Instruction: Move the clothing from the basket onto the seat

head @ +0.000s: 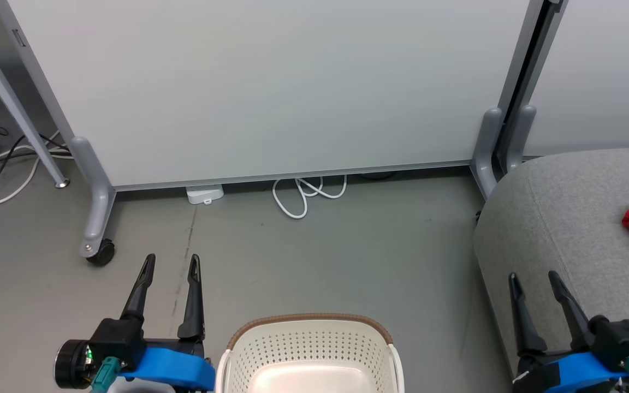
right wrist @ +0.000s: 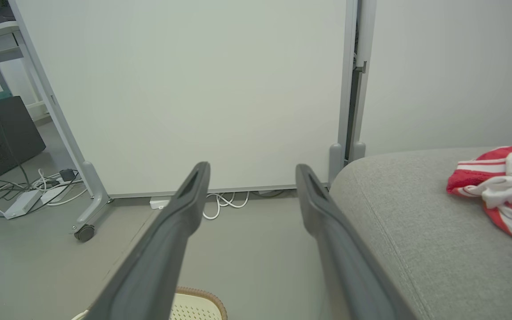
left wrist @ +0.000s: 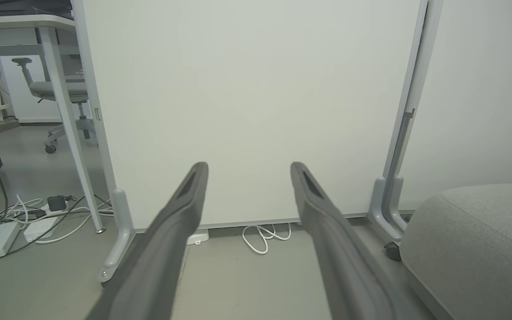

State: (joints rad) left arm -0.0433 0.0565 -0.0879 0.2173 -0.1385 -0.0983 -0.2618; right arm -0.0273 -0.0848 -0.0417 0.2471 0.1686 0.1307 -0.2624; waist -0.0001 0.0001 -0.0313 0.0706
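Splayed left claw [head: 172, 257] and right claw [head: 532, 274] flank the basket [head: 309, 317].

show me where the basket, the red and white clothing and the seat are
basket [head: 309, 317]: head view, on the far brown rim.
clothing [right wrist: 498, 189]: right wrist view, on a white fold beside the red stripes.
seat [head: 560, 218]: head view, on the bare grey top of the cushion.

Holds left gripper [head: 172, 261] at lower left of the head view, jaws spread wide, empty; holds right gripper [head: 533, 277] at lower right, likewise spread, pointing up-frame.
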